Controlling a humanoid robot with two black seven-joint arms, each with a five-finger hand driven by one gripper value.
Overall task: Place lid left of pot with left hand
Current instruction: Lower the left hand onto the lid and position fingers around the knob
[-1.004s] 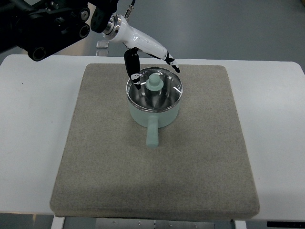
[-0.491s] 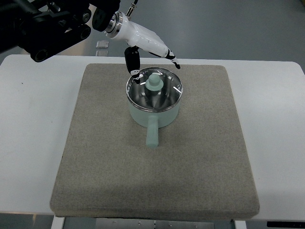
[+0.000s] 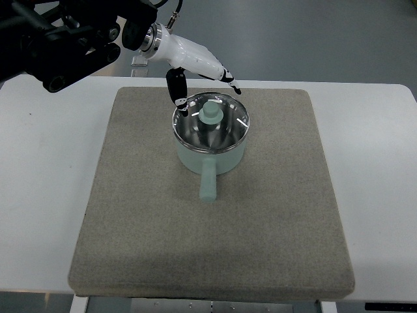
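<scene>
The pot (image 3: 211,142) stands on the grey mat (image 3: 130,215), a little beyond the mat's middle, and its pale green handle (image 3: 208,182) points toward the near edge of the mat. The lid (image 3: 211,122) is on the pot, closed. It is a glass lid with a metal rim, and its pale green knob (image 3: 211,112) is in the centre, upright.

The left hand (image 3: 195,68) comes in from the upper left, on a black arm (image 3: 58,39), and hangs over the far rim of the pot. Its fingers are spread and hold nothing. The thumb (image 3: 176,89) points down to the far-left edge of the lid, very near it; whether it touches the lid I cannot tell. The other fingers (image 3: 227,78) reach past the far side of the pot, apart from the knob.

The mat lies on a white table (image 3: 45,169), which shows on both sides of it. To the left of the pot the mat is bare.
</scene>
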